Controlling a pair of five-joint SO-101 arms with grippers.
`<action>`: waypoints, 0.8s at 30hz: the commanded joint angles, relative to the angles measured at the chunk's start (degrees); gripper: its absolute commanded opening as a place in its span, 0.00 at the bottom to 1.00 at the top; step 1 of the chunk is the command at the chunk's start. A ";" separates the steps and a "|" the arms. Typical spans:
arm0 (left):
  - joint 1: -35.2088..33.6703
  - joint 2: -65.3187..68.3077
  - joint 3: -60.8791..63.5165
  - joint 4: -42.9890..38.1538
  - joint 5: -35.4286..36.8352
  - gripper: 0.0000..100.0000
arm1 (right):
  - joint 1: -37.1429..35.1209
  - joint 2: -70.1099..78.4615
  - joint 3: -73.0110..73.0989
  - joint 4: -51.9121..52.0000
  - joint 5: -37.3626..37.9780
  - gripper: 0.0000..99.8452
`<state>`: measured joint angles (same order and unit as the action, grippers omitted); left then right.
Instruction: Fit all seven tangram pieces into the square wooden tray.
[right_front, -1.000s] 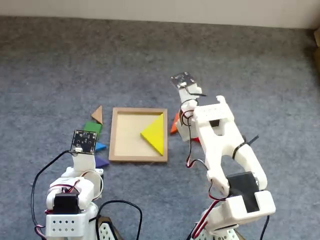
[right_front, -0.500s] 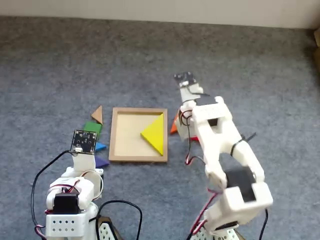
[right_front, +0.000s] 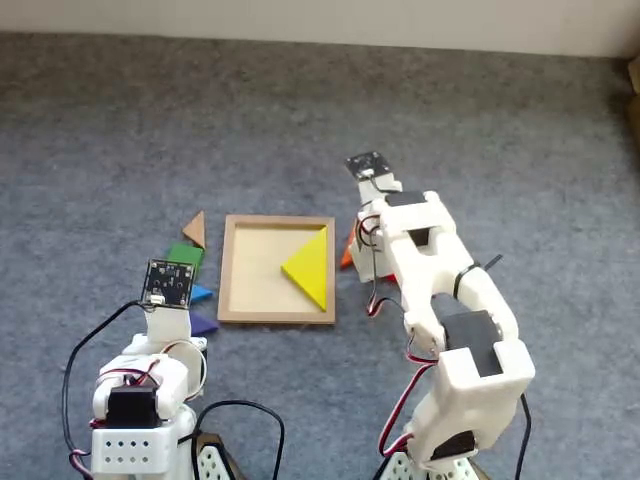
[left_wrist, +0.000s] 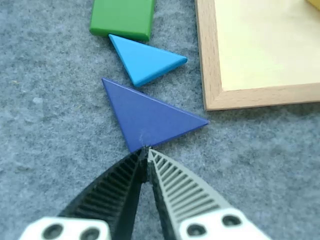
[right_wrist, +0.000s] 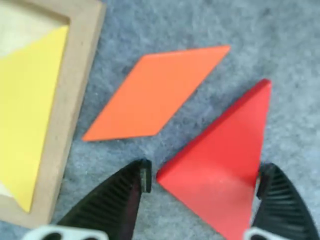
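The square wooden tray (right_front: 277, 318) holds a yellow triangle (right_front: 310, 268) in its right half. Just right of the tray lie an orange parallelogram (right_wrist: 155, 95) and a red triangle (right_wrist: 225, 160). My right gripper (right_wrist: 203, 175) is open, low over the carpet, one finger on each side of the red triangle. Left of the tray lie a brown triangle (right_front: 195, 230), a green square (left_wrist: 122, 17), a light blue triangle (left_wrist: 145, 62) and a dark blue triangle (left_wrist: 150, 117). My left gripper (left_wrist: 145, 152) is shut with nothing in it, its tip at a corner of the dark blue triangle.
Everything rests on grey carpet (right_front: 150, 120). The tray's wooden rim (right_wrist: 70, 115) lies close beside the orange parallelogram, and its corner (left_wrist: 207, 97) is near the dark blue triangle. Open carpet stretches beyond the tray.
The right arm has shifted slightly toward the tray and settled lower over the pieces on its right. The left arm and all pieces have stayed put.
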<state>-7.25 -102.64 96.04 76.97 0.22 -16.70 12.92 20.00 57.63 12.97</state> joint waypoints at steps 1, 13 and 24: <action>-0.84 -1.45 1.10 0.18 0.35 0.01 | 1.45 -0.66 -2.95 -0.66 -0.53 0.30; -0.84 -1.45 1.10 0.18 0.35 0.01 | 2.42 -1.10 -3.12 -0.75 0.00 0.15; -0.84 -1.45 1.10 0.18 0.35 0.01 | 1.71 -14.73 -2.51 3.12 1.41 0.15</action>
<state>-7.25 -102.64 96.04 76.97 0.22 -14.77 6.77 19.65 59.82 12.97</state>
